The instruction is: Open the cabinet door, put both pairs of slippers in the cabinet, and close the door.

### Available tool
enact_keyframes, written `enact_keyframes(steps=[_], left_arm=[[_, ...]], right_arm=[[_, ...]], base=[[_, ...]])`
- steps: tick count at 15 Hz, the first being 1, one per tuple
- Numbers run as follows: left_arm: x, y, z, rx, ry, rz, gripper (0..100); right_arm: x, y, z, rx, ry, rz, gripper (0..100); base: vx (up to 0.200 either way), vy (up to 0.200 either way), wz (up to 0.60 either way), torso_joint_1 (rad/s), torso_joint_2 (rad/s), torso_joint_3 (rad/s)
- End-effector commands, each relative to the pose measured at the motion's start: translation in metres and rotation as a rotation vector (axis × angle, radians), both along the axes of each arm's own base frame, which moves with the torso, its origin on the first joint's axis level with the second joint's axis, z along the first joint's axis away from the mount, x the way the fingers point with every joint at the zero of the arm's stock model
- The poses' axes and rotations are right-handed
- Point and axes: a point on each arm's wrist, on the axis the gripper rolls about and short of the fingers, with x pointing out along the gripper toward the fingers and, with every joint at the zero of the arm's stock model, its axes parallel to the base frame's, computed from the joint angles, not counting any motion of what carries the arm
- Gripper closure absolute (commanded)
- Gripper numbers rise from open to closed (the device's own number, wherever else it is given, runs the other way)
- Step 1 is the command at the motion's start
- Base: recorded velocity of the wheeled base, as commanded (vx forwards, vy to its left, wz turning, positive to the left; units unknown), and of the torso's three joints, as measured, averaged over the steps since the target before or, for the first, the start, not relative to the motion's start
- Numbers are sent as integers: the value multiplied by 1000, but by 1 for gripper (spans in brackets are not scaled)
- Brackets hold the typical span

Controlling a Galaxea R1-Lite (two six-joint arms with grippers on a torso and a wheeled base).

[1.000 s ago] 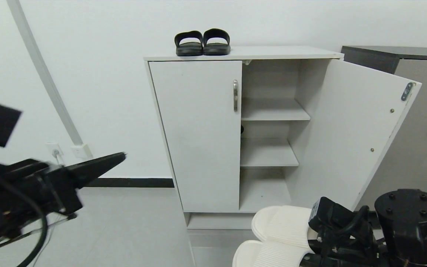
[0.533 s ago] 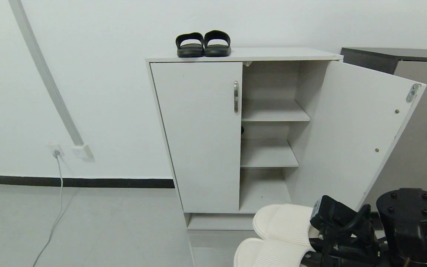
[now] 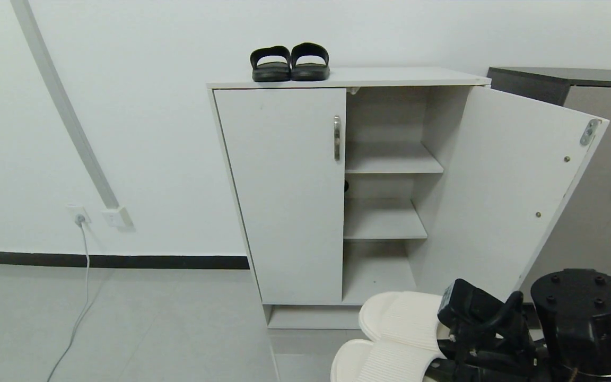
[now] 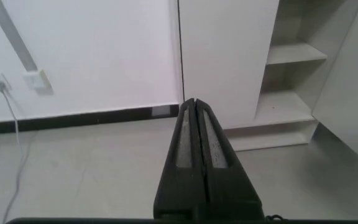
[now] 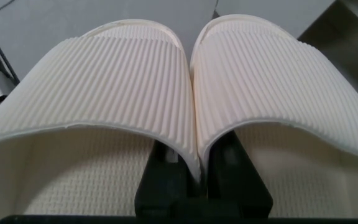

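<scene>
Both pairs sit outside your open cabinet (image 3: 279, 201): black slippers (image 3: 290, 62) on top, white slippers (image 3: 395, 331) pinched in your right gripper (image 5: 196, 177). Your left gripper (image 4: 195, 109) has its fingers pressed together.

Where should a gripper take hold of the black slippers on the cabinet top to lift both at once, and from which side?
Probably best: pinch the two inner strap sides where the black slippers touch, one finger inside each. Come from the front, level with the cabinet top: they stand side by side, strap openings facing the robot.
</scene>
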Motion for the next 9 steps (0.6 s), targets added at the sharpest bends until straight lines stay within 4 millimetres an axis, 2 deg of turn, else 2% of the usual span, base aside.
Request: enact_keyframes(steps=[1, 5, 9], left_arm=[[0, 0, -1, -17, 0, 2, 100], [0, 0, -1, -47, 1, 17, 100], [0, 0, -1, -47, 1, 17, 100]], right_arm=[[13, 13, -8, 3, 3, -76, 100], [44, 46, -26, 99, -39, -207, 100], [91, 99, -32, 205, -111, -599, 100]], base=[[0, 0, 0, 0, 0, 0], [0, 0, 0, 0, 0, 0], [0, 0, 0, 0, 0, 0]])
